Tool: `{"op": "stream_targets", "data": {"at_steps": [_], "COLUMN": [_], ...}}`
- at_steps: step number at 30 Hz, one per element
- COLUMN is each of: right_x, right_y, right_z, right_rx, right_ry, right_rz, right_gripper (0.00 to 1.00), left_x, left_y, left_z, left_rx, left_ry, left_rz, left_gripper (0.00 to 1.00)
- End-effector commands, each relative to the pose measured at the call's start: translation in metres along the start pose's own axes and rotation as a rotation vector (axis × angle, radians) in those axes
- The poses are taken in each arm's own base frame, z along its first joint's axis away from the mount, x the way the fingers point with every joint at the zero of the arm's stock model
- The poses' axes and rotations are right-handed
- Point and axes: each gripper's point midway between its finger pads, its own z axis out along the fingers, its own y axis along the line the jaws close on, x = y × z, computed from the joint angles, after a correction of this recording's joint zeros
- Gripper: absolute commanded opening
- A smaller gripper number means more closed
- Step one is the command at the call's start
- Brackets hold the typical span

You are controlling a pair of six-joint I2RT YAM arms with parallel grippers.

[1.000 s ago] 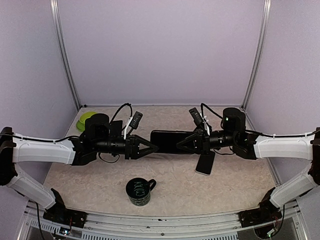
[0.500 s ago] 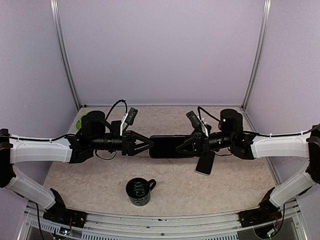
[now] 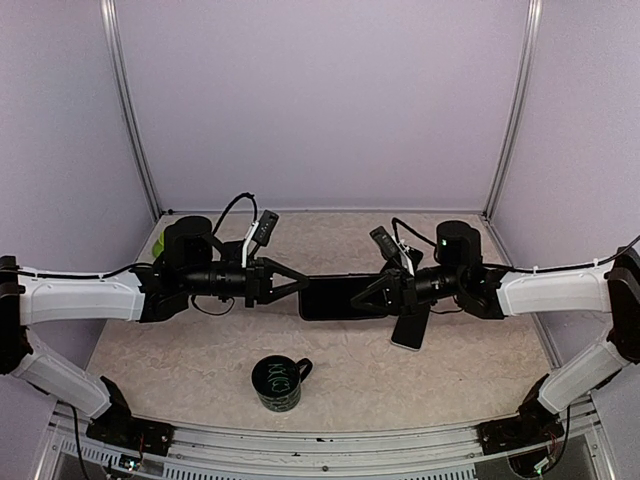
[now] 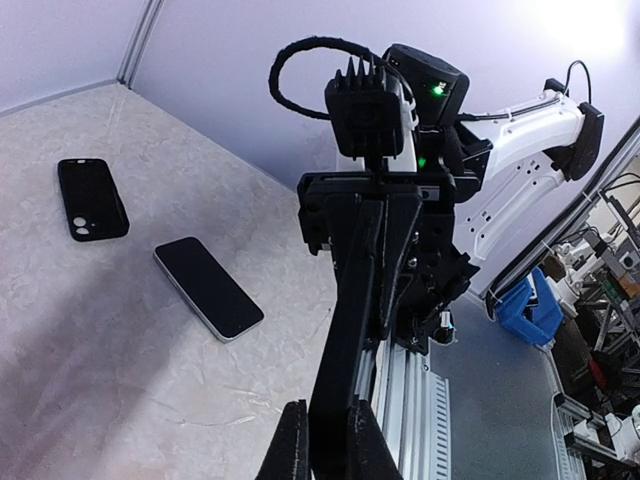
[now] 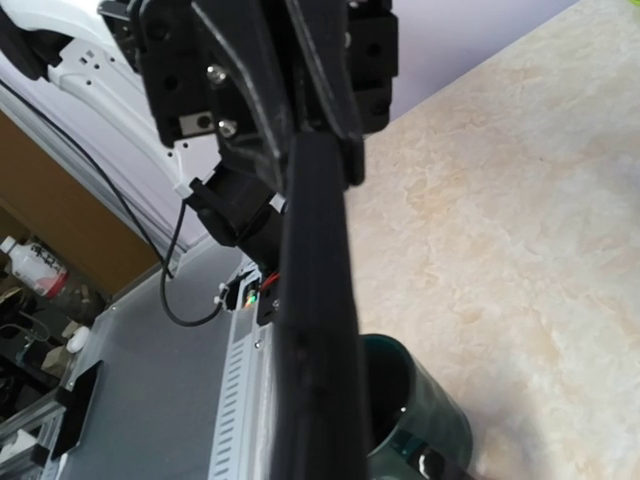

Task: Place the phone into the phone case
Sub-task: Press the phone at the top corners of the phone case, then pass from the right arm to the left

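A black flat slab with rounded corners [image 3: 335, 297] hangs level above the middle of the table, gripped at both ends. Whether it is a handset or a cover cannot be told, since both wrist views catch it edge-on. The left gripper [image 3: 303, 291] has its fingers pressed together on the slab's left end, as the left wrist view shows plainly. The right gripper [image 3: 362, 297] is clamped on the opposite end. Just below the right gripper, partly hidden by it, a dark-screened phone with a pale rim [image 3: 410, 330] lies flat on the tabletop. In the left wrist view an empty black phone case with a camera cut-out [image 4: 92, 198] lies near the phone but apart from it; the overhead view does not show the case. A dark green ceramic mug [image 3: 278, 383] stands upright nearer the front edge, well clear of the rest. The table [image 3: 200, 350] is a beige, mottled, stone-like surface. Plain lilac walls [image 3: 320, 100] close it in, with slim aluminium posts [image 3: 130, 110] at the corners and a metal rail [image 3: 300, 440] along the near edge.
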Motion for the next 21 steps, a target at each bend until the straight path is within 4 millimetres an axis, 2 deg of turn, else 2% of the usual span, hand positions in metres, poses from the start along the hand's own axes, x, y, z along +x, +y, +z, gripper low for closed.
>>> {"op": "stream_targets", "data": {"at_steps": [1, 10, 13, 18, 21], "right_x": [-0.005, 0.002, 0.002, -0.008, -0.018], "right_y": [0.001, -0.007, -0.007, -0.004, 0.002], "right_z": [-0.008, -0.01, -0.011, -0.016, -0.019], "right_rx": [-0.031, -0.06, -0.058, -0.035, -0.028], "right_ry": [-0.034, -0.033, -0.04, -0.073, -0.097], "right_rz": [-0.023, 0.03, 0.031, 0.015, -0.006], "right_gripper": [0.0, 0.0, 0.0, 0.0, 0.0], "left_x": [-0.009, -0.014, -0.011, -0.001, 0.008], "left_y": [0.002, 0.007, 0.008, 0.012, 0.013], "left_z": [-0.007, -0.019, -0.018, -0.017, -0.013], "left_rx": [-0.001, 0.036, 0.039, 0.024, 0.003], "left_ry": [-0.043, -0.079, -0.074, -0.058, -0.038], "left_rz": [-0.016, -0.108, -0.127, -0.137, -0.131], "left_gripper": [0.0, 0.01, 0.15, 0.47, 0.55]}}
